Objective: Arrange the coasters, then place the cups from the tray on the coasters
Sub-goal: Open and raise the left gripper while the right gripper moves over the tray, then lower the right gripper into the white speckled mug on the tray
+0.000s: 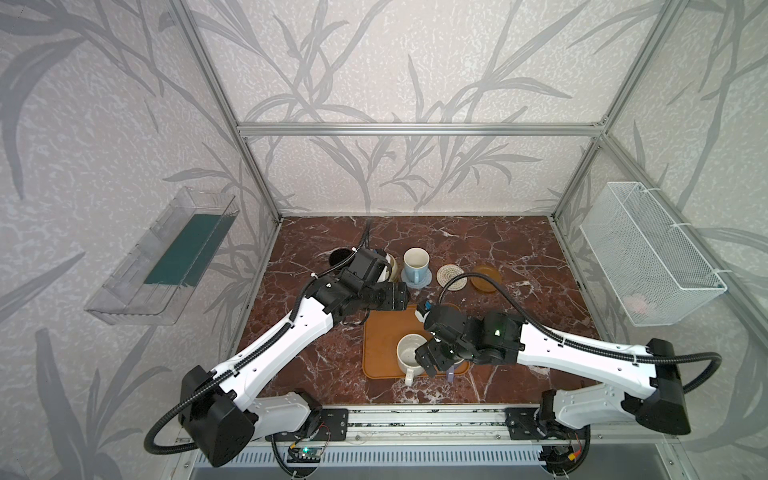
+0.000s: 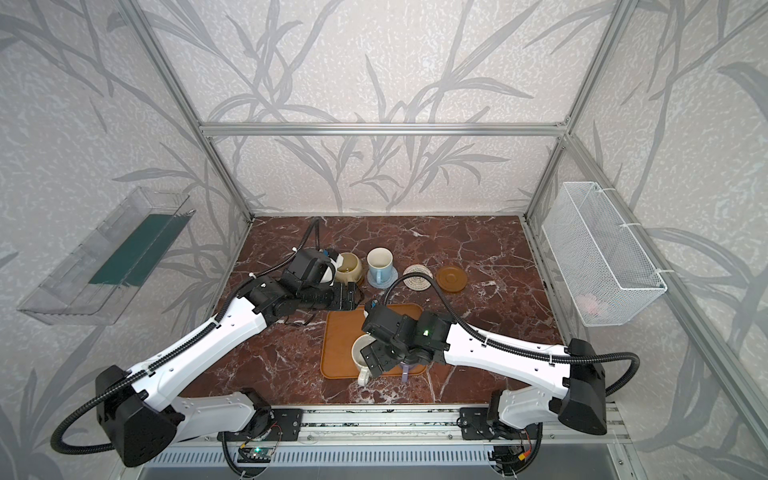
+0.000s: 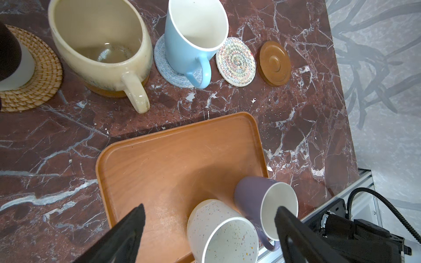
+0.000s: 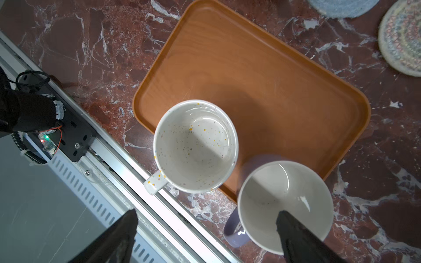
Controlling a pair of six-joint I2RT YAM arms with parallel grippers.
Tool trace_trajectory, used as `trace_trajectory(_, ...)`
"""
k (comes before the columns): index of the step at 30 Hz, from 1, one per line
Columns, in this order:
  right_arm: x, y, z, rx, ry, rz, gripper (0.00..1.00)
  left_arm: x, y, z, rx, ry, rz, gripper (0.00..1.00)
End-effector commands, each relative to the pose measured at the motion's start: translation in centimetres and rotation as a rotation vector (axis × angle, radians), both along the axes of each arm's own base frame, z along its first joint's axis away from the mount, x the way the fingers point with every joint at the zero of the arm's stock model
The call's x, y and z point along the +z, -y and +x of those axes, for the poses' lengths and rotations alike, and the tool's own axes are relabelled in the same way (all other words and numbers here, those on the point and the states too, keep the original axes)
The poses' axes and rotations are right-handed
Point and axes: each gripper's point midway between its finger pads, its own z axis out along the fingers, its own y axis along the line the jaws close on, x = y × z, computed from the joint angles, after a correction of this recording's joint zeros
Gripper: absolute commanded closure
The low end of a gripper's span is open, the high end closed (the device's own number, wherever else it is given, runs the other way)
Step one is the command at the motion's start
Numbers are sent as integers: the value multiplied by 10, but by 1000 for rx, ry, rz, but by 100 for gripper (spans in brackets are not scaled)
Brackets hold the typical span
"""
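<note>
On the orange-brown tray (image 4: 250, 68) stand a speckled white cup (image 4: 196, 145) and a lavender cup (image 4: 284, 200) at its near edge. My right gripper (image 4: 207, 213) is open above them, with one finger over the lavender cup's mouth and the other outside, past its handle. My left gripper (image 3: 210, 208) is open and empty, behind the tray. At the back, the black cup (image 3: 9, 50) sits on the rattan coaster (image 3: 43, 77), the cream-yellow cup (image 3: 98, 45) on a brown coaster (image 3: 104, 91), and the light blue cup (image 3: 191, 34) on the blue-grey coaster (image 3: 168, 72). The cream coaster (image 3: 235, 61) and another brown coaster (image 3: 274, 63) are bare.
A clear plastic bin (image 1: 162, 257) hangs on the left wall and a white wire basket (image 1: 648, 257) on the right wall. An aluminium rail (image 1: 415, 419) runs along the table's front edge, close to the tray. Both arms meet over the tray (image 1: 382, 332).
</note>
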Motion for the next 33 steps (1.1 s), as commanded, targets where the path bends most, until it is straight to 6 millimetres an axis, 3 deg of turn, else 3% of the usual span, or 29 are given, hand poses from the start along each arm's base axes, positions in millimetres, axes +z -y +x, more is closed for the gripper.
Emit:
trace_trajectory(1, 3, 0, -4, -27, -1, 2, 6, 0, -12, -8, 44, -10, -12, 8)
trace_trajectory(7, -12, -10, -18, 15, -51, -22, 12, -14, -22, -14, 66, -36, -23, 8)
trace_trajectory(14, -24, -23, -28, 65, -97, -66, 15, -36, -46, -22, 155, -80, 54, 9)
trace_trajectory(19, -29, -28, -28, 54, -119, -91, 15, -32, -48, -26, 163, -48, 11, 9)
trace_trajectory(26, -35, -14, -23, -41, -132, -179, 16, -33, -49, -30, 167, -49, -8, 9)
trace_trajectory(33, -43, -23, -32, -35, -197, -179, 16, -39, -53, -31, 185, -55, -3, 9)
